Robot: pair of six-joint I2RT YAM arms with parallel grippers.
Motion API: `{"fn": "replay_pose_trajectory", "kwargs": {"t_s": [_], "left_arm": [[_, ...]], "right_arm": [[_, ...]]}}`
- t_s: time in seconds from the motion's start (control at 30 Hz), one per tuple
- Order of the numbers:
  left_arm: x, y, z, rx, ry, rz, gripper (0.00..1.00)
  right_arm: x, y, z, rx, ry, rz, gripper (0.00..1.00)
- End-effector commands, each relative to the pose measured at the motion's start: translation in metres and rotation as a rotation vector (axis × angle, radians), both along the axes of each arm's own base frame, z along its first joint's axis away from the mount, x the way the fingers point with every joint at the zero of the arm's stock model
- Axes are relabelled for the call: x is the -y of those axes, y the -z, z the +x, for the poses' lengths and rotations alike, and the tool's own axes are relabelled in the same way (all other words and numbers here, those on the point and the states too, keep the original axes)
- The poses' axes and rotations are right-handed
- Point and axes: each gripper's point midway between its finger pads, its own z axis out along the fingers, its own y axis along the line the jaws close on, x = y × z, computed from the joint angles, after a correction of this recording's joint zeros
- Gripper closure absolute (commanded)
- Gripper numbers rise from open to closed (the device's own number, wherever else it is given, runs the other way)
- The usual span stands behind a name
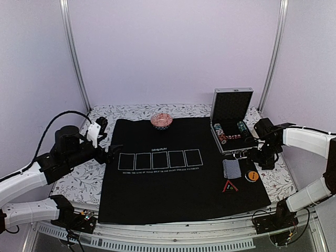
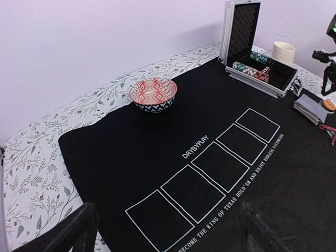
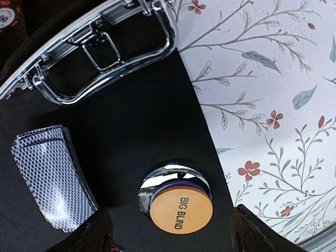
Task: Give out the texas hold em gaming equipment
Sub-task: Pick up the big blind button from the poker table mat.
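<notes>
Poker gear lies grouped at the lower right of the top view, on a black mat (image 1: 178, 184) that covers a floral tablecloth (image 1: 79, 184). Nearest the arms' bases is a small red-edged black triangle (image 1: 230, 186). Just beyond it is a round orange button (image 3: 181, 209) marked BIG BLIND, which sits atop a stack with a violet-blue rim showing beneath it. A fanned deck of blue-grey-backed playing cards (image 1: 231, 168) lies just left of the button. The right gripper (image 3: 170, 220) hangs over the button with its fingers spread wide to either side of it and nothing in its grasp. At the left edge of the mat, the left gripper (image 1: 112, 153) is likewise parted and empty, and faces the row of five white rectangles (image 1: 160, 159). Farther back on the right, an open silver case (image 1: 233, 107) holds rows of striped poker chips (image 1: 231, 132). A red-patterned bowl (image 1: 161, 121) rests at the mat's far edge, in the upper centre.
</notes>
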Motion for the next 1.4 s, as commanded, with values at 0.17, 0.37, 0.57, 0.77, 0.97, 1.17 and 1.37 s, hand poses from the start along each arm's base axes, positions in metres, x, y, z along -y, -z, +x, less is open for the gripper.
{"fn": "replay_pose_trajectory", "kwargs": {"t_s": [0.17, 0.37, 0.57, 0.77, 0.97, 1.17, 1.37], "left_arm": [[0.009, -0.038, -0.014, 0.069, 0.074, -0.111, 0.06], [0.01, -0.036, -0.015, 0.061, 0.081, -0.11, 0.06], [0.014, -0.037, -0.018, 0.06, 0.1, -0.116, 0.07], [0.014, -0.039, -0.02, 0.067, 0.106, -0.124, 0.07], [0.014, -0.041, -0.022, 0.07, 0.111, -0.129, 0.07], [0.014, -0.043, -0.023, 0.075, 0.114, -0.133, 0.07], [0.014, -0.043, -0.024, 0.077, 0.116, -0.135, 0.07]], "right_arm": [[0.01, -0.004, -0.018, -0.051, 0.092, -0.021, 0.22], [0.01, 0.006, -0.023, -0.095, 0.089, -0.025, 0.22], [0.006, 0.007, -0.02, -0.102, 0.078, -0.011, 0.22], [0.01, 0.004, -0.032, -0.144, 0.079, -0.031, 0.23], [0.008, -0.017, -0.032, -0.126, 0.085, -0.015, 0.25], [-0.001, -0.007, -0.017, -0.091, 0.061, 0.026, 0.21], [0.007, 0.014, -0.014, -0.123, 0.064, -0.012, 0.21]]}}
